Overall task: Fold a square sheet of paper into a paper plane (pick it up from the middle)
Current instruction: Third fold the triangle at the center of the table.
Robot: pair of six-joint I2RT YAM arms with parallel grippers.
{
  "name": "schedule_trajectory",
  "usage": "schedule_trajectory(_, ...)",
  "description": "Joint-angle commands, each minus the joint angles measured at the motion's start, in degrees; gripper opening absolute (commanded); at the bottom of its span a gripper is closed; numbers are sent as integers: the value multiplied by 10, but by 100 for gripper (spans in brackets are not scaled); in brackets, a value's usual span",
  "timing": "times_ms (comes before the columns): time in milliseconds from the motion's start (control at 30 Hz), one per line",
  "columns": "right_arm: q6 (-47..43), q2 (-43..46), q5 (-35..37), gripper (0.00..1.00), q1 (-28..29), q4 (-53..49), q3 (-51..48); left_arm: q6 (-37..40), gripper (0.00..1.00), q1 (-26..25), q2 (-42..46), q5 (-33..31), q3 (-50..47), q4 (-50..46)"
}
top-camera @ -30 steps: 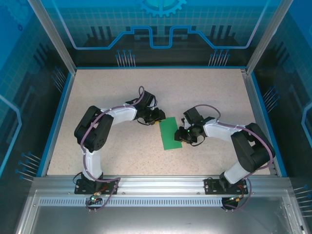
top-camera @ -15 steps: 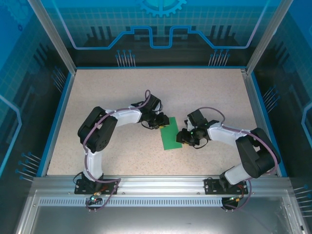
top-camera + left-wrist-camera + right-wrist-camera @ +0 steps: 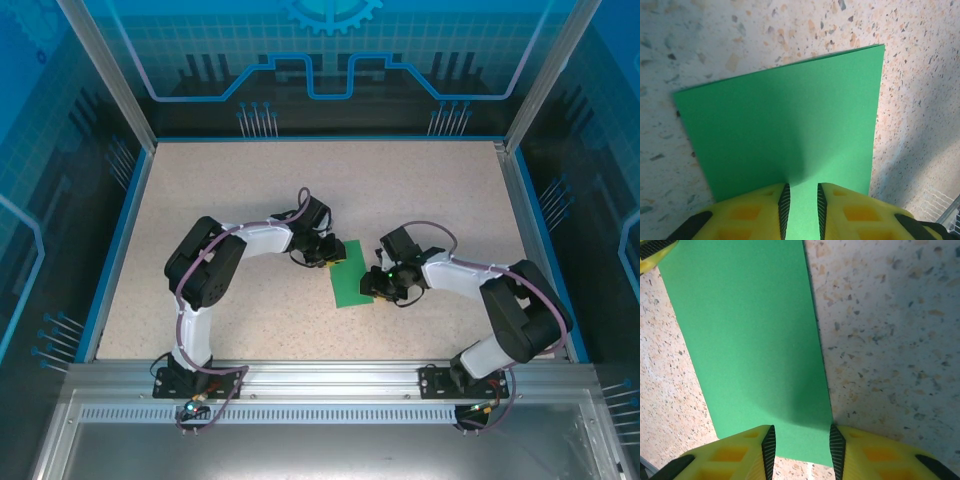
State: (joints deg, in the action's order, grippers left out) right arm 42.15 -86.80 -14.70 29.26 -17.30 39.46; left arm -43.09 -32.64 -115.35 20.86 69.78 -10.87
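The square sheet of paper point(image 3: 349, 276) lies folded into a narrow bright green rectangle on the speckled table, between the two arms. My left gripper point(image 3: 336, 256) is low over its far end. In the left wrist view the paper point(image 3: 785, 115) runs under the left gripper point(image 3: 801, 194), whose yellow fingers point(image 3: 752, 212) stand a narrow gap apart with green showing between them. My right gripper point(image 3: 373, 286) is at the paper's near right edge. In the right wrist view the paper point(image 3: 745, 330) has its near corner under the right gripper point(image 3: 801, 439), whose jaws stand open astride the long edge.
The table point(image 3: 220, 190) is walled by a blue rim point(image 3: 118, 240) on the left, back and right. An aluminium rail point(image 3: 330, 378) runs along the near edge by the arm bases. A tip of the left finger point(image 3: 652, 250) shows in the right wrist view's top corner.
The left gripper has moved right, onto the paper's far end, and its jaws have narrowed. The right gripper has shifted slightly along the near right edge. The paper has stayed put.
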Motion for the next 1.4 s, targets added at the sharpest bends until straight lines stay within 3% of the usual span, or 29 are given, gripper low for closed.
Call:
schedule_trajectory(0, 1, 25, 36, 39, 7, -38, 8, 11, 26, 2, -16, -16, -6, -26)
schedule_trajectory(833, 7, -33, -24, 35, 43, 7, 47, 13, 26, 2, -10, -14, -5, -30)
schedule_trajectory(1367, -24, -79, -86, 52, -19, 45, 92, 14, 26, 1, -12, -15, -7, -32)
